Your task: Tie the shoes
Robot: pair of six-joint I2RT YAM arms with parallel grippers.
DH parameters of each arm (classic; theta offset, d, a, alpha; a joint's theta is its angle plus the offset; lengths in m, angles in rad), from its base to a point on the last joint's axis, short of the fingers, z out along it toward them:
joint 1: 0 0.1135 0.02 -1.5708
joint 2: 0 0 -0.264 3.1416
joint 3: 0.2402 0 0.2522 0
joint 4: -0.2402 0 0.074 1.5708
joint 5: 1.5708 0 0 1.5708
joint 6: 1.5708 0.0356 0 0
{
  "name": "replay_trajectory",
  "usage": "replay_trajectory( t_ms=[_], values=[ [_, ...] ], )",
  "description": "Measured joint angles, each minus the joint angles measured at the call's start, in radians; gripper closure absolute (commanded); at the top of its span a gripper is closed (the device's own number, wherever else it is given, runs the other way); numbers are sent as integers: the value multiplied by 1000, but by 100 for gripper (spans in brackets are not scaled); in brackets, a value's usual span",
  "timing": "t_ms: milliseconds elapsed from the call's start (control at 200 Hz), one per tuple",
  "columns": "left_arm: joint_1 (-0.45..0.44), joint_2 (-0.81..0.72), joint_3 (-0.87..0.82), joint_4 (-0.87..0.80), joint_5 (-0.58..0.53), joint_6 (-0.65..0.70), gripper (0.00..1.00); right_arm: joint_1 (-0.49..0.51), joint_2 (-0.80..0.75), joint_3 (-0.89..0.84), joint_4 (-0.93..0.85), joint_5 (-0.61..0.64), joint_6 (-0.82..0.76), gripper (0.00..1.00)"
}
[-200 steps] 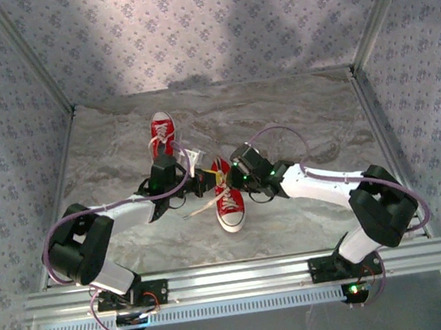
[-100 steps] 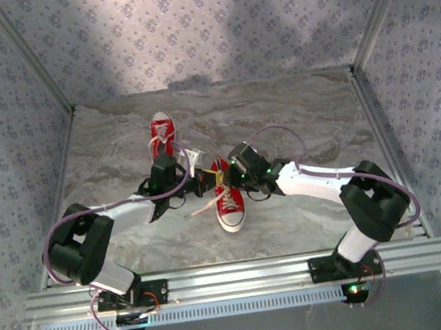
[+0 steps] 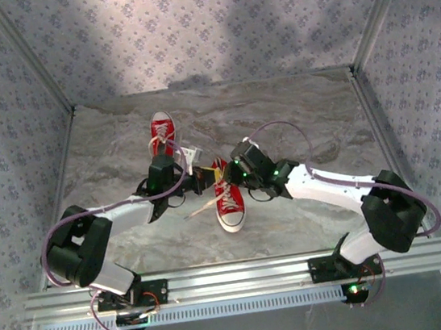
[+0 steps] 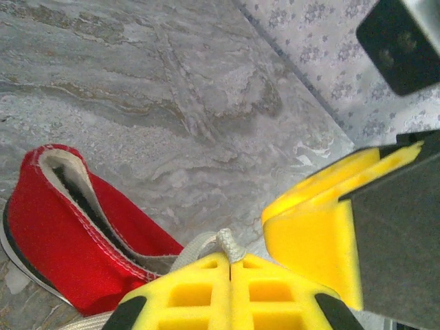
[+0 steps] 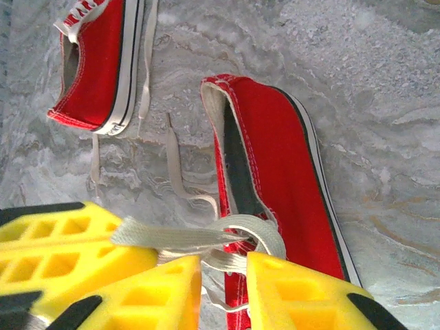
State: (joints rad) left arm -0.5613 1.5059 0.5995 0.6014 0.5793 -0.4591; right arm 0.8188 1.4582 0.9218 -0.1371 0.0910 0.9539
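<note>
Mid-knot on the near red sneaker (image 3: 230,203), toe cap pointing at the arm bases, about the middle of the marbled tabletop (image 3: 303,113). Second red sneaker (image 3: 163,132) farther back and to the left, well apart, laces trailing loose.

Left tool (image 4: 230,268): pressed together, pinching a white lace (image 4: 230,242) right at the pad tips. Right tool (image 5: 223,267): parted a little, with a loop (image 5: 260,237) of that lacing lying in the gap; looks unclamped. Both tools close beside each other, just over the near sneaker's lacing.

Risks, as a judgement from here:

- Could lose the lace from the left tool: gripped by little more than its end, so liable to slide out under any tug from the right side.
- Could flatten the loop by shutting the right tool off-centre, or by catching two strands at once, ending in a tangle instead of a knot.
- Could knock the pads together, with hardly any room between the two tools.
- Could drag or tip the sneaker when pulling tight, being pinned down by nothing.
- Could snag the loose lace end (image 5: 175,165) lying on the tabletop beside the sneaker.
</note>
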Motion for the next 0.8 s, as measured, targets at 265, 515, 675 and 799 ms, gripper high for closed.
replay_trajectory(
  t_ms=[265,515,675,799],
  values=[
    [10,32,0,32,0,-40,100,0,54,6,-6,-2,0,76],
    [12,34,0,40,2,-41,100,-2,92,24,-3,-17,3,75],
    [12,35,0,41,8,-41,100,-8,121,31,-2,-29,5,74],
    [13,35,0,47,9,-41,100,-12,131,34,-2,-34,7,74]
  ],
)
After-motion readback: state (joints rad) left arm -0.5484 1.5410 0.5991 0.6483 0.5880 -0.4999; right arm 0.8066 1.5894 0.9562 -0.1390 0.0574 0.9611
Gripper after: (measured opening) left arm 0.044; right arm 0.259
